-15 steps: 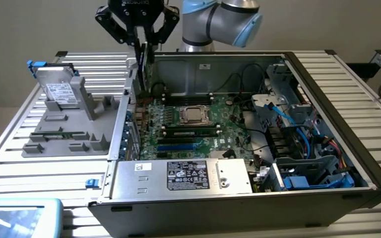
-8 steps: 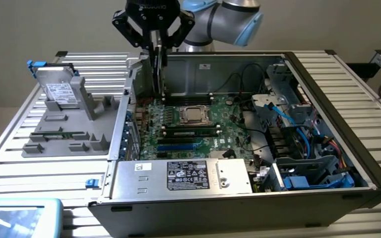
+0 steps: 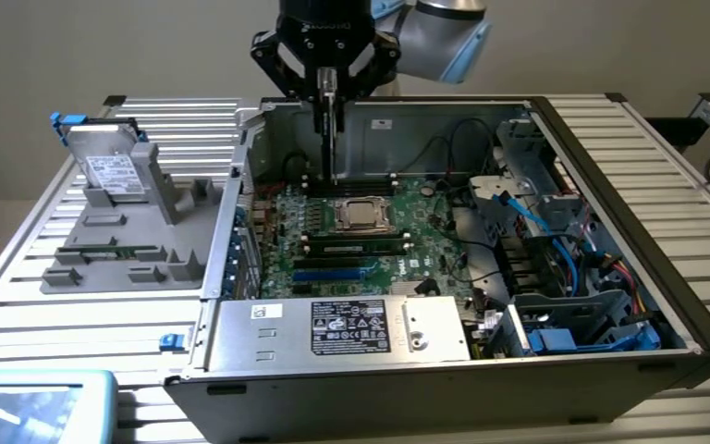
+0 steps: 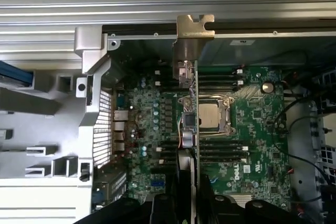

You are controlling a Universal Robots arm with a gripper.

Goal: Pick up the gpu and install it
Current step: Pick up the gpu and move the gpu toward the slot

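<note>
As the open computer case (image 3: 614,185) lies on its side on the slatted table (image 3: 34,305), the part nearest in the exterior view is the silver power supply (image 3: 343,328) with its black and white label. To the exterior view's right of it, blue cables (image 3: 553,250) run among the drive bays. Behind the power supply lies the green motherboard (image 3: 429,222), with a memory stick (image 3: 355,245) seated in a slot and the square processor socket (image 3: 364,215) just beyond it.

Outside the case, on the exterior view's left, a grey tray (image 3: 121,268) rests on the table. A hard drive (image 3: 115,171) with a white label stands propped at its far end.

Farther back, the graphics card (image 3: 330,139) hangs upright and edge-on over the far part of the motherboard, just behind the processor socket. Whether its lower end touches the board cannot be told.

The gripper (image 3: 326,92) pinches the card's upper end, one finger on each face, and the arm (image 3: 442,23) rises behind it.

In the wrist view the gripper (image 4: 191,182) shows as two black fingers (image 4: 181,177) clamped on the thin graphics card (image 4: 187,64), whose silvery bracket sits at the end away from them.
</note>
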